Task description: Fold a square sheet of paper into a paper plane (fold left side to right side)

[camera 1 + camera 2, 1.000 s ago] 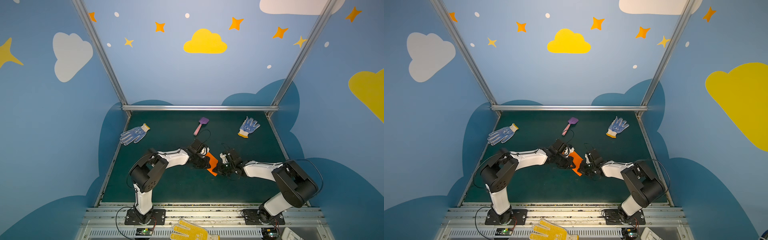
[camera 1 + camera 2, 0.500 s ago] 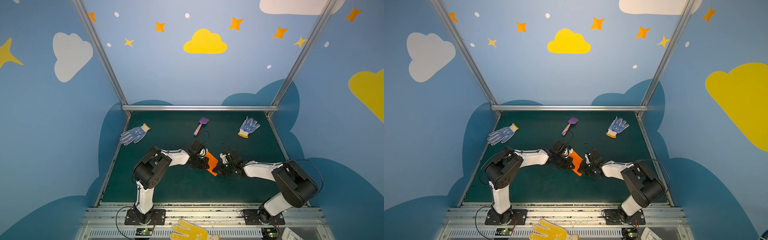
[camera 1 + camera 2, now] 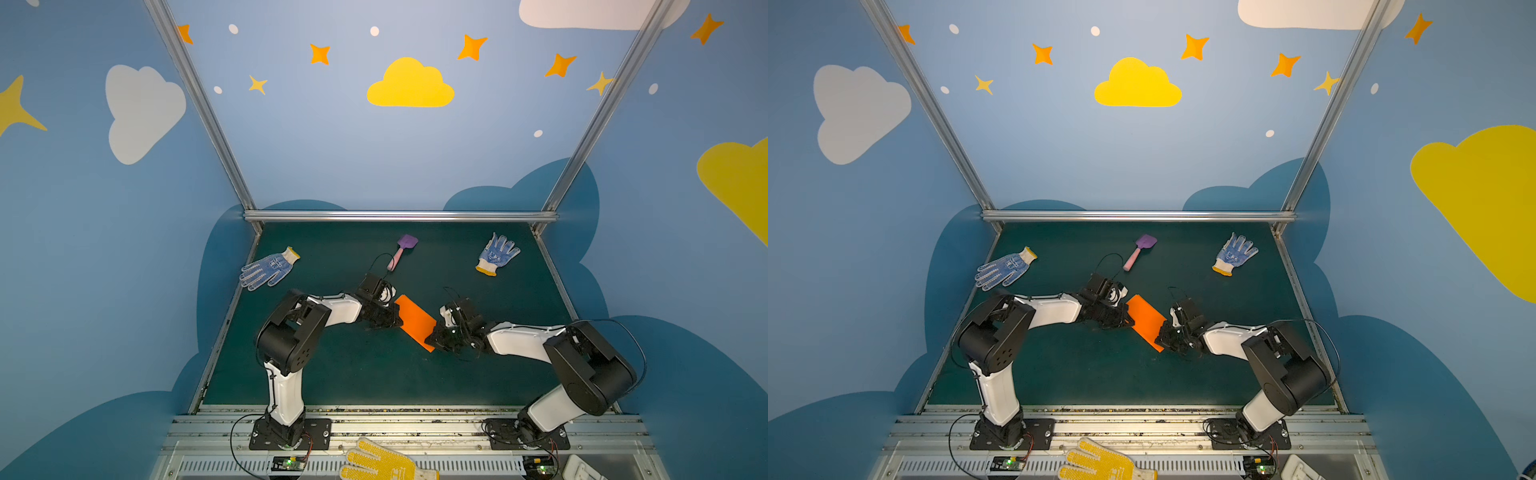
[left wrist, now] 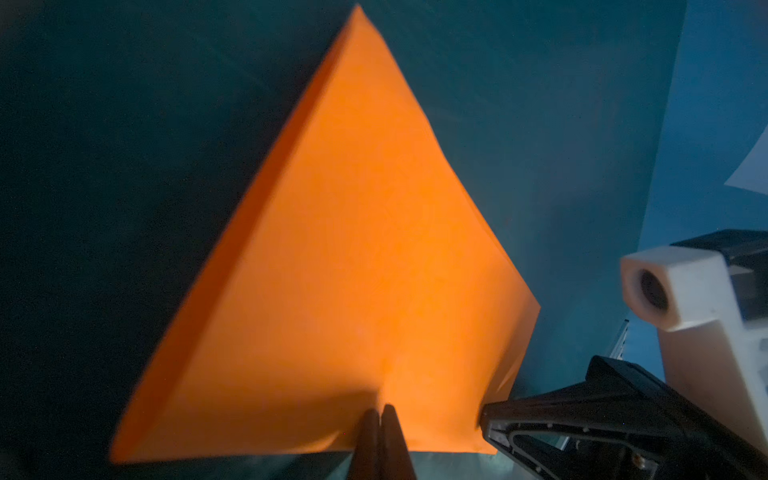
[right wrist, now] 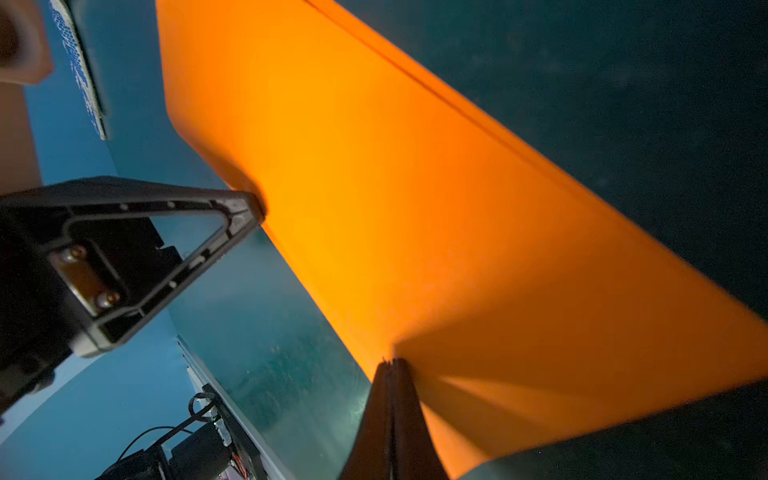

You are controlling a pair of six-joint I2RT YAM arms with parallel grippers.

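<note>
Folded orange sheet (image 3: 415,322) spans between both tools: the left gripper (image 4: 380,409) presses down near its left edge. The right gripper (image 5: 390,363) presses down near the opposite edge, tips closed.

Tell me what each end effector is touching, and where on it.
Both press on the folded orange paper: left end effector near one end, right end effector near the opposite end.

Orange paper (image 5: 374,187), pressed down under right pincer (image 5: 390,362)

In both top views the yellow dotted fabric glove (image 3: 382,463) at six o'clock is cut by the frame edge. The left gripper (image 3: 397,323) and right gripper (image 3: 433,338) hide the end edges of the folded bright-orange paper sheet (image 3: 415,322).
</note>
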